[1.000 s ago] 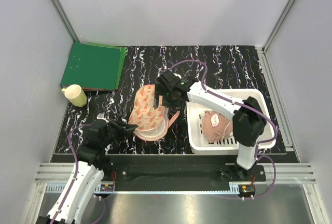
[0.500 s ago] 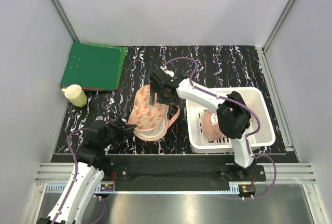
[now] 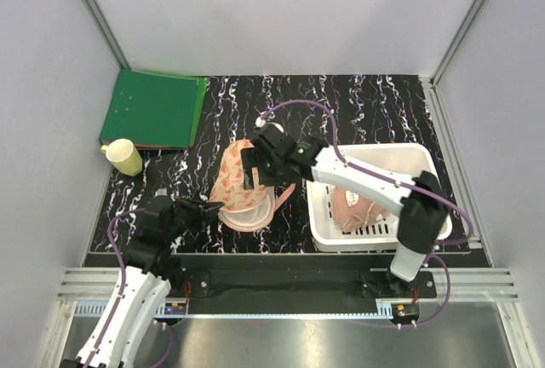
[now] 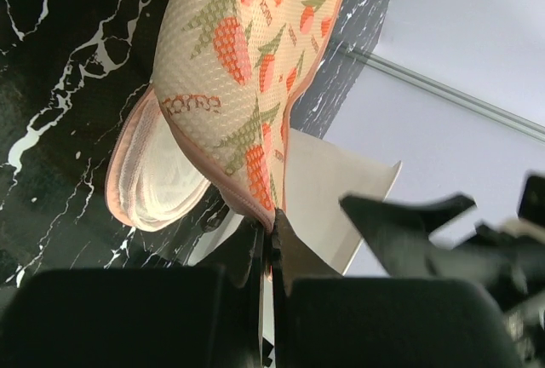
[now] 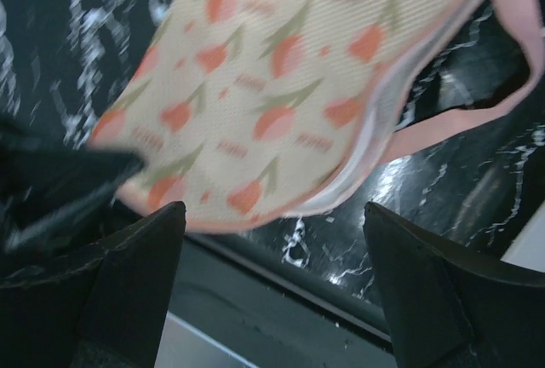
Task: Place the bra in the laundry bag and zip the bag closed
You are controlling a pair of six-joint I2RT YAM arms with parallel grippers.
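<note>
The laundry bag point(image 3: 242, 182) is a peach pouch with red-orange prints, lying on the black marbled table left of the basket; its upper flap is lifted and the pale lining shows at its near end. It shows in the left wrist view point(image 4: 247, 70) and the right wrist view point(image 5: 281, 87). My left gripper point(image 3: 213, 209) is shut on the bag's near rim point(image 4: 266, 215). My right gripper point(image 3: 255, 166) is open and empty, hovering over the bag's far side point(image 5: 272, 300). The dusty-pink bra point(image 3: 356, 206) lies in the white basket.
A white slotted basket point(image 3: 409, 159) stands at the right of the table. A green folder point(image 3: 153, 109) and a pale yellow cup point(image 3: 124, 157) are at the back left. Grey walls enclose the table on three sides.
My right arm rose a little over the bag and turned slightly, still open. The left gripper keeps its hold on the bag's rim. The bra has not moved.
</note>
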